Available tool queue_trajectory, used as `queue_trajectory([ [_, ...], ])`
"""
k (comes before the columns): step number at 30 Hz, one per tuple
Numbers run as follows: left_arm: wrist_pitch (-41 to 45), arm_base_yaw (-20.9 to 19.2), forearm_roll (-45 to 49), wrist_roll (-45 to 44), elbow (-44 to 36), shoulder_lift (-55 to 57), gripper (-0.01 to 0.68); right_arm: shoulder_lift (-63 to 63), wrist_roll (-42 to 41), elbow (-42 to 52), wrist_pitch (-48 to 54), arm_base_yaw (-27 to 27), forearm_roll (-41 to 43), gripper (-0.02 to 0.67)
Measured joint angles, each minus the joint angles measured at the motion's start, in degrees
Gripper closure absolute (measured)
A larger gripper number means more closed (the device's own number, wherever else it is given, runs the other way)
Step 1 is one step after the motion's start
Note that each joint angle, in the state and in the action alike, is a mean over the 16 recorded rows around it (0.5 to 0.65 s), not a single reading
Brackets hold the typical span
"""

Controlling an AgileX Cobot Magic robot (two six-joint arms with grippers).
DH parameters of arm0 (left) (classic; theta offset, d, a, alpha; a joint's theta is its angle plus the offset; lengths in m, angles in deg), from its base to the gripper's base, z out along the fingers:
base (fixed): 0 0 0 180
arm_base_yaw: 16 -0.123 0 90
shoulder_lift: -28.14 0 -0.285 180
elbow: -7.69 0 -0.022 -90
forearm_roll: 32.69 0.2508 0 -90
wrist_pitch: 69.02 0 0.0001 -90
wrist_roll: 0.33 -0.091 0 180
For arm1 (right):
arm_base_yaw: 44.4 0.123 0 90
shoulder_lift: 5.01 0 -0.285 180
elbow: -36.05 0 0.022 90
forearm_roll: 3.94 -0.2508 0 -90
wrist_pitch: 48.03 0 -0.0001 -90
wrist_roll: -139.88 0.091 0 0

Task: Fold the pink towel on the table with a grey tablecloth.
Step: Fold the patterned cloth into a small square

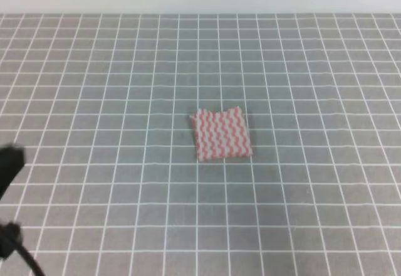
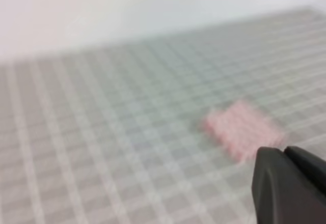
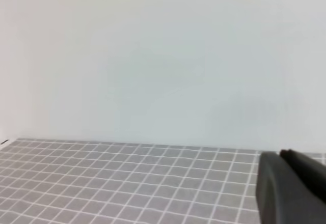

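Towel: pink-white zigzags, small folded square, mid-table.
Left gripper: near towel, holds nothing, opening unclear.
Right gripper: away from towel, opening unclear.

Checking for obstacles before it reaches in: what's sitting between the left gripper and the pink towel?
Nothing: in the exterior high view only bare grey tablecloth separates the left gripper, at the left edge, from the pink towel.

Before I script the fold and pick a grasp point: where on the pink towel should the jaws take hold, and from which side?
Probably a near corner of the pink towel, pinched from above at the edge. It lies flat on the grey tablecloth, so only its thin edges can be lifted. The left gripper looks nearer, so I'd take the near-left corner.
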Motion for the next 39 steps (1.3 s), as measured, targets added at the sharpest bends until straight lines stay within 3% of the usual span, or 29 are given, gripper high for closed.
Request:
queue_trajectory([
  [8,14.2,0.0,14.2,16.0,-3.4,-5.8,0.673,1.0,0.0,3.8,1.1,0.0,0.1,0.667],
  [16,22.8,0.0,15.6,18.0,-4.1,-7.1,0.673,1.1,0.0,5.6,2.2,0.0,0.2,0.667],
  [39,25.0,0.0,15.6,18.0,-4.2,-7.3,0.673,0.7,-0.3,6.8,8.0,0.0,2.5,0.667],
])
